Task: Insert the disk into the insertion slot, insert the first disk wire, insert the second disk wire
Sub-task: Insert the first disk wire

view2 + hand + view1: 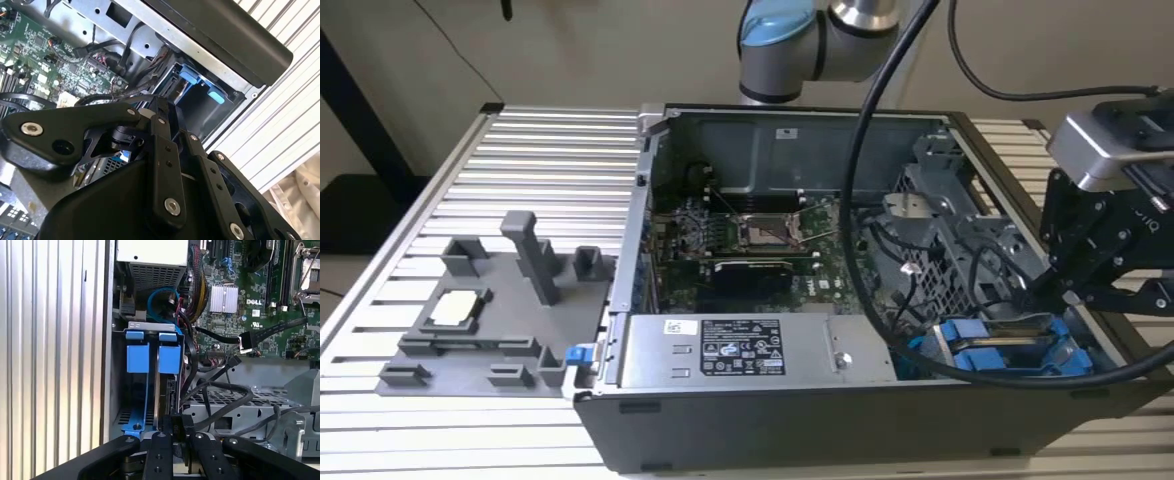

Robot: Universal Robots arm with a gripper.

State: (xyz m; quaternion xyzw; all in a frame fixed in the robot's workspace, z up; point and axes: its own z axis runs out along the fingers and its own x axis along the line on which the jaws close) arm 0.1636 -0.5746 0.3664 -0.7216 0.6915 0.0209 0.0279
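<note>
The disk point(166, 390) stands on edge in its blue carrier frame point(169, 357), partway inside the insertion slot point(118, 412), the dark metal bay at the case's corner. A second blue carrier point(137, 357) sits beside it. My gripper point(176, 429) is at the disk's outer end, its black fingers point(164, 432) closed on a black cable. In the exterior view my gripper point(1051, 300) reaches into the case's right corner above the blue carriers point(1001, 350). The second wrist view has the gripper's linkage point(160, 150) in front of the blue tabs point(190, 77).
Black cables point(220, 395) loop across the perforated cage next to the disk, and a blue cable point(160, 300) curls above the bay. The grey power-supply box point(727, 350) and motherboard point(747, 240) fill the case. A grey fixture tray point(480, 320) lies on the slatted table point(547, 150).
</note>
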